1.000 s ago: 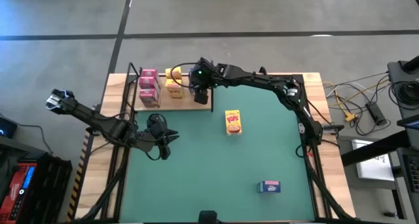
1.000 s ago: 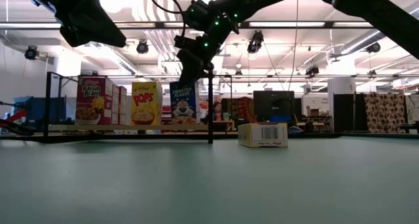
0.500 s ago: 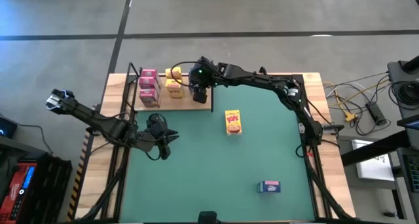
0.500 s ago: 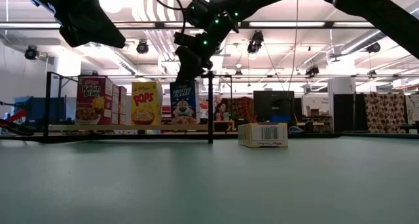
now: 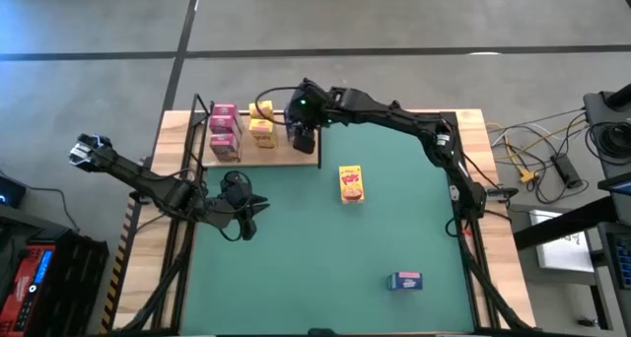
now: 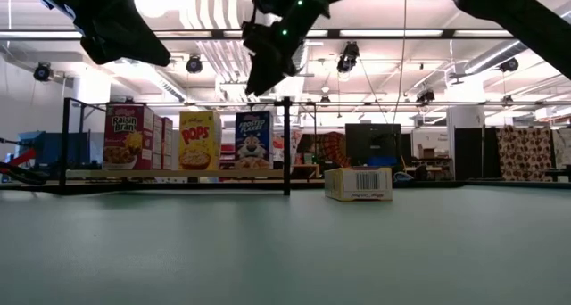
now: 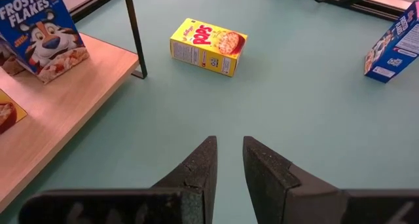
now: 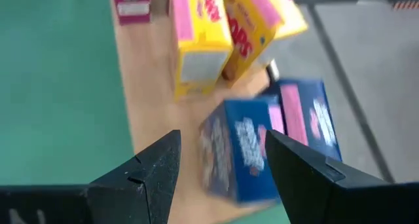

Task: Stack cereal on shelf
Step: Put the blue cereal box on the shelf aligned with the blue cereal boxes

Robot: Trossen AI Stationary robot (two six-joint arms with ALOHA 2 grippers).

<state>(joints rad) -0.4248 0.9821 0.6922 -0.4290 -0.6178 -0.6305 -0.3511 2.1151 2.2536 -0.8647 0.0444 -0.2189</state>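
- Blue upright cardboard cereal box [image 5: 301,139] stands on the light-wood shelf [image 5: 279,156], beside yellow boxes [image 5: 261,131].
- My right gripper [image 6: 268,69] hovers above it, open, empty.
- My left gripper [image 7: 226,160], nearly closed, empty, waits.

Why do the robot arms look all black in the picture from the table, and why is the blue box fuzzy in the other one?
Low view: bright ceiling lights shine from behind, so the arms show as dark shapes. Right wrist view: the blue cereal box under the right gripper is smeared and out of focus, its print unreadable. Left wrist view: the Frosted Flakes box is sharp.
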